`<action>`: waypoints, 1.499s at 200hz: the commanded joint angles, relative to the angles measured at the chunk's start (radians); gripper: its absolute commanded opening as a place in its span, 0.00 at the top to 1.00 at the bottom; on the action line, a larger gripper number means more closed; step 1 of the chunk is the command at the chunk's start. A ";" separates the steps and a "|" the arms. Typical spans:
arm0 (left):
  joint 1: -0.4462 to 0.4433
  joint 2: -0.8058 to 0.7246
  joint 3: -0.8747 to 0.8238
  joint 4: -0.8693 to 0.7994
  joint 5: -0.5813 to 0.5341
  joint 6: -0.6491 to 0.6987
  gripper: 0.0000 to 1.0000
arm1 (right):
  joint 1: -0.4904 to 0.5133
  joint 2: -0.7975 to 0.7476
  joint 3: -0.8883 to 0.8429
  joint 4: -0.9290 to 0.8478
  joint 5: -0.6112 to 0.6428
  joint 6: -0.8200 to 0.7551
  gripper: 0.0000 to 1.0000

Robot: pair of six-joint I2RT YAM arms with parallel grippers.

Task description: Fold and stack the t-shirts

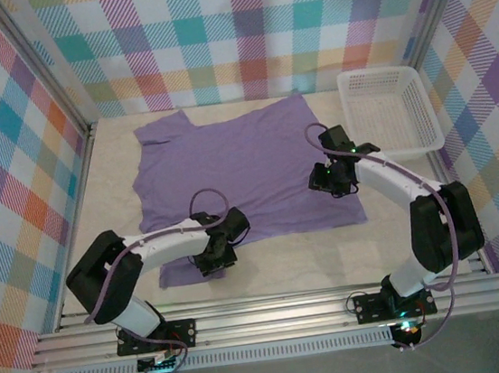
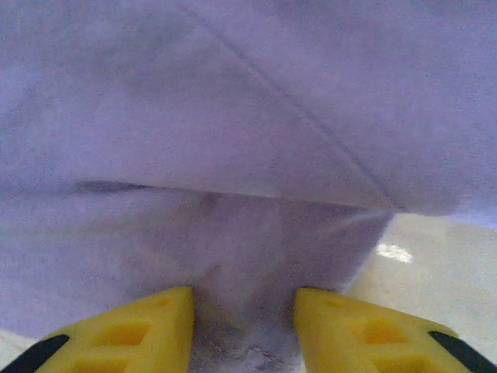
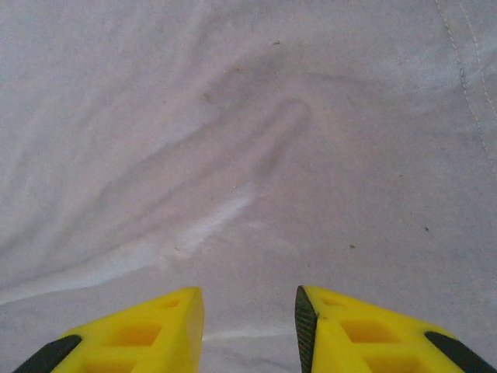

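A lavender-purple t-shirt (image 1: pixel 247 168) lies spread across the middle of the table, one sleeve at the far left. My left gripper (image 1: pixel 214 254) sits low over the shirt's near left corner, where a flap of fabric lies doubled. In the left wrist view its yellow fingers (image 2: pixel 147 326) stand apart, the gripper (image 2: pixel 243 299) open, with a folded edge of the t-shirt (image 2: pixel 233 116) just ahead. My right gripper (image 1: pixel 331 181) hovers over the shirt's right part. It is open (image 3: pixel 248 299) above wrinkled t-shirt fabric (image 3: pixel 233 116), with nothing pinched between the fingers.
A white lattice basket (image 1: pixel 423 115) stands at the far right, beside the shirt's right edge. Checked walls close the table on three sides. Bare pale tabletop (image 1: pixel 313 256) runs along the near edge between the two arm bases.
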 commanded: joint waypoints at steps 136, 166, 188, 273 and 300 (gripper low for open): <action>-0.112 0.030 0.117 0.091 0.028 -0.008 1.00 | -0.034 -0.049 -0.051 -0.021 0.046 0.015 0.63; -0.123 0.109 0.194 0.076 0.062 -0.023 1.00 | -0.035 -0.049 -0.047 -0.036 0.059 0.007 0.63; -0.127 0.115 0.214 0.022 0.045 -0.031 1.00 | -0.037 -0.046 -0.052 -0.038 0.067 0.000 0.63; -0.159 -0.208 0.080 -0.248 -0.036 -0.122 0.41 | -0.139 -0.127 -0.143 -0.064 0.005 0.045 0.60; -0.170 -0.357 -0.122 -0.168 0.090 -0.229 0.43 | -0.155 -0.183 -0.193 -0.060 -0.045 0.093 0.59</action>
